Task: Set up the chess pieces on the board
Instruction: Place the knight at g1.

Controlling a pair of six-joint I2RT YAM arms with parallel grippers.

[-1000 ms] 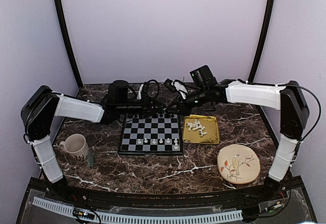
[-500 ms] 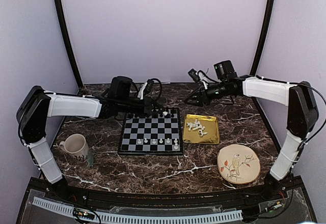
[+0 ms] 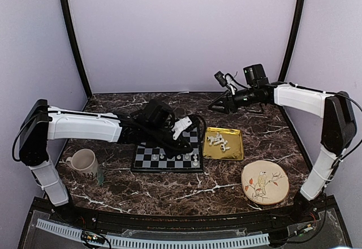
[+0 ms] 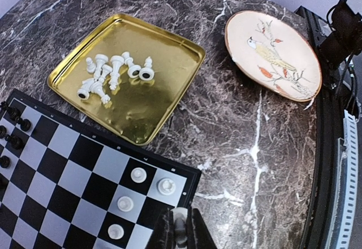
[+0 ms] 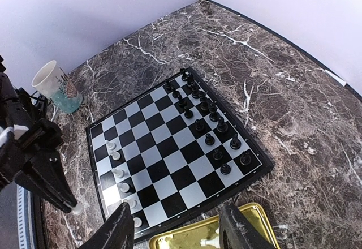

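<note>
While your left gripper [image 4: 180, 235] pinches a white piece [image 5: 77, 208], mid-placement | next: seat it upright on the board [image 4: 79, 164] | right gripper [image 5: 178, 229] wide, empty

No words, labels, brands or numbers can be read in any view. The plate [image 4: 273, 45] carries only a painted bird on a branch (a picture, not lettering). Tiny pale marks along the board [image 4: 141, 151] rim are too small to read.

Gold tray [image 3: 235, 153] near bird plate [image 3: 264, 182]; mug [image 3: 83, 162] far left on marble table [image 3: 169, 189]
</note>
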